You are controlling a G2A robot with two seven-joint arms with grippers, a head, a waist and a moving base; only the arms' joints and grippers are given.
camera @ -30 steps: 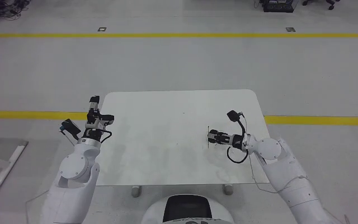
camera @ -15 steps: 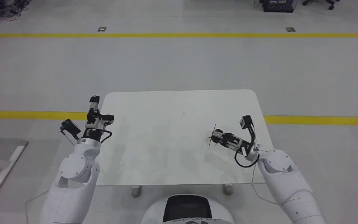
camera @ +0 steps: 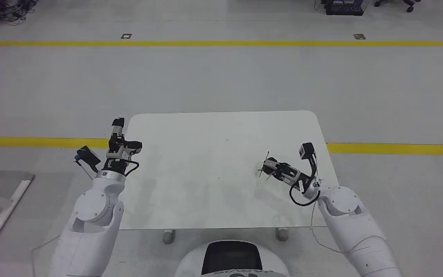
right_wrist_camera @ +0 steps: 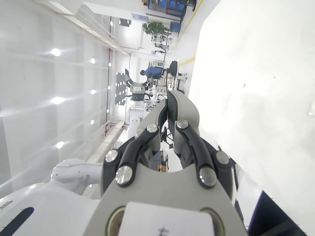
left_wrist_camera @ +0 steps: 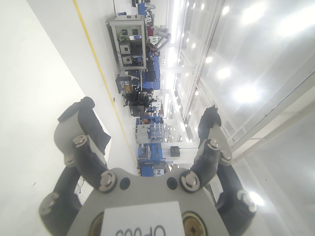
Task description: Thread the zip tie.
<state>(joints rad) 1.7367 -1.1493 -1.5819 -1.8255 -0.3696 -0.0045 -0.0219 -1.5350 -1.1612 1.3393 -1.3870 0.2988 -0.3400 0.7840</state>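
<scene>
Right hand (camera: 264, 167): held over the table (camera: 208, 138), close to its right edge, roughly midway between its near and far edges. The fingers are pressed together and clamped on the zip tie (camera: 266, 158). In my right wrist view the same hand (right_wrist_camera: 168, 99) shows the two pads meeting with the zip tie (right_wrist_camera: 167, 84) pinched between them. It is a thin black strip running straight out past the fingertips. In the top view the strip stands at a slight tilt, with one end poking out on the far side of the fingers and the other on the near side. Whether its lower end touches the table I cannot tell. The table (right_wrist_camera: 246, 50) alongside the hand is plain white with a few small dark specks.

Left hand (camera: 124, 137): at the table's left edge, toward the far corner. In my left wrist view this hand (left_wrist_camera: 147, 116) has its fingers (left_wrist_camera: 81, 119) spread wide, gripping nothing.

One yellow floor line (camera: 387, 148) shows on either side of the table. A second yellow line (camera: 221, 43) lies well beyond the table's far edge.
</scene>
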